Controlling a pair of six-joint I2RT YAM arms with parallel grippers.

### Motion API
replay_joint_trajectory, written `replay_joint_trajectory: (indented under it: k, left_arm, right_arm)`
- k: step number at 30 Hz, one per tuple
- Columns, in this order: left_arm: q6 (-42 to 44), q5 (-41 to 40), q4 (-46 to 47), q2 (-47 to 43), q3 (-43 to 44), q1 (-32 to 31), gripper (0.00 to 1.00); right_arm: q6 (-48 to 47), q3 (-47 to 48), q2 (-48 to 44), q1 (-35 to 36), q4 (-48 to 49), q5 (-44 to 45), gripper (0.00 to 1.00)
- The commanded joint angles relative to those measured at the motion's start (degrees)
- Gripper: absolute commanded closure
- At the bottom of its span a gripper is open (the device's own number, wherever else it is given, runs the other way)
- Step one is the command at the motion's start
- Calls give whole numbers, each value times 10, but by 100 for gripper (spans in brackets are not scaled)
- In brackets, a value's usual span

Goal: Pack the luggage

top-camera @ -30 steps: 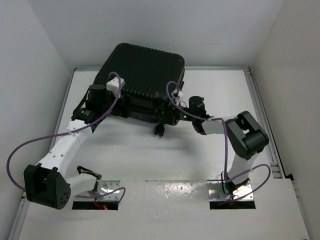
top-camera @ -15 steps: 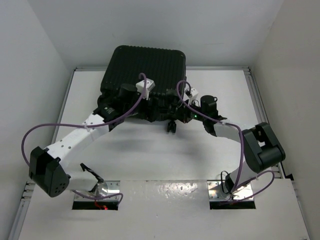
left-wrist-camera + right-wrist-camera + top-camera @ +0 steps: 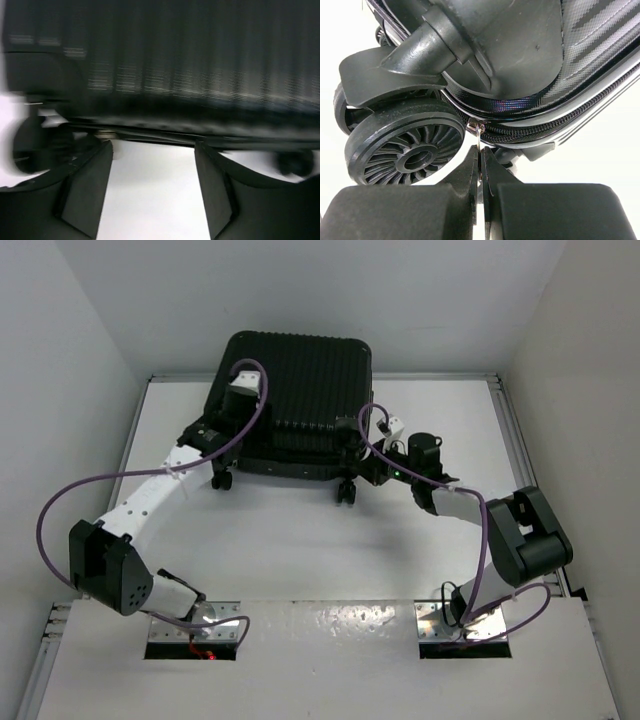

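Note:
The luggage (image 3: 295, 390) is a large black ribbed hard-shell suitcase lying closed at the back of the table, wheels toward me. My left gripper (image 3: 215, 435) is open and empty at the suitcase's near left corner; in the left wrist view its fingers (image 3: 87, 187) frame bare table below the ribbed shell (image 3: 190, 60). My right gripper (image 3: 358, 462) is shut on the thin metal zipper pull (image 3: 479, 142) beside a wheel (image 3: 405, 150) at the near right corner.
White walls close in the table (image 3: 300, 540) on the left, back and right. The suitcase's wheels (image 3: 346, 492) stick out toward me. A metal rail (image 3: 520, 460) runs along the table's right edge.
The left arm swung left along the suitcase's near edge to its left corner. The suitcase has turned squarer to the table and shifted slightly. The right gripper stays at the right wheel.

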Motion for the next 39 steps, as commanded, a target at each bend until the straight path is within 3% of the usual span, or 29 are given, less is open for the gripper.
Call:
replay_joint_trajectory:
  k: [1, 5, 14, 21, 25, 28, 30, 32, 33, 35, 39]
  left_arm:
    - [57, -73, -47, -18, 26, 22, 28]
    - [81, -119, -66, -18, 26, 49, 15]
    - [153, -134, -73, 19, 8, 179, 15]
    - [240, 51, -50, 79, 39, 222, 17]
    - [268, 101, -35, 115, 51, 243, 26]
    - [296, 125, -13, 128, 58, 254, 26]
    - [319, 144, -7, 128, 58, 254, 34]
    - [346, 161, -1, 128, 58, 254, 49]
    - [346, 162, -1, 128, 58, 254, 67]
    - [360, 167, -1, 128, 58, 254, 86]
    - [366, 155, -1, 138, 53, 296, 100]
  right_arm:
    - [-30, 11, -9, -16, 39, 10, 100]
    - [-39, 17, -5, -21, 35, 10, 100]
    - [-40, 28, 1, -21, 26, -4, 100]
    - [-40, 40, 11, -21, 22, -15, 100]
    - [-41, 44, 17, -26, 20, -32, 100]
    - [-39, 51, 20, -30, 13, -40, 100]
    - [-49, 53, 20, -30, 2, -42, 100]
    - [-56, 55, 23, -33, -5, -40, 100]
    - [-58, 59, 21, -35, -6, -36, 100]
    - [-65, 61, 27, -31, -11, -23, 100]
    - [-87, 73, 31, -43, -12, 19, 100]
